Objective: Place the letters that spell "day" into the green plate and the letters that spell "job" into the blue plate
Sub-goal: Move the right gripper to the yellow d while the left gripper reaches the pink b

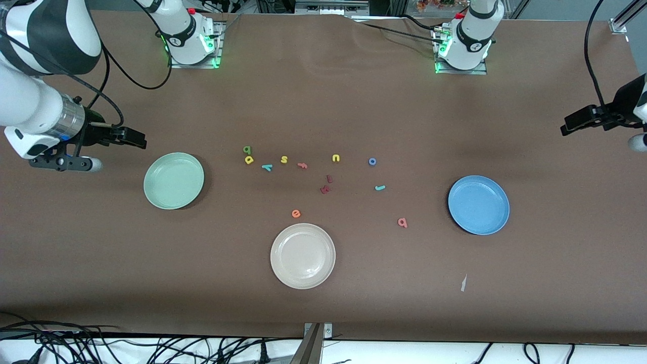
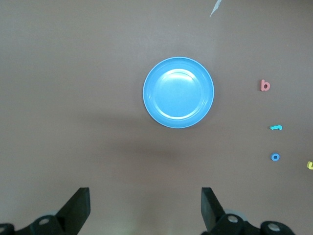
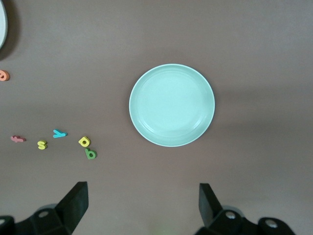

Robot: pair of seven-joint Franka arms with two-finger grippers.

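About a dozen small foam letters are waiting on the brown table (image 1: 323,303), none yet in a plate. The right gripper (image 3: 142,205) is hanging with jaws wide and empty over the table at its own arm's end, the round, shallow-rimmed, pale green plate (image 1: 174,180) lying just ahead of its fingers; the yellow "d" (image 1: 248,160), dark green "a" (image 1: 247,149) and teal "y" (image 1: 266,167) are sitting off to one side of that plate, toward the table's middle. The left gripper (image 2: 145,208) is likewise hovering spread wide and empty with the glossy blue plate (image 1: 478,205) ahead of it, and the blue ring "o" (image 1: 372,162), hooked teal "j" (image 1: 380,187) and pinkish-red "b" (image 1: 402,222) a little past the plate. The "d" and "a" are almost touching, so descending squarely over one and pinching its flat sides probably avoids dragging its neighbour.
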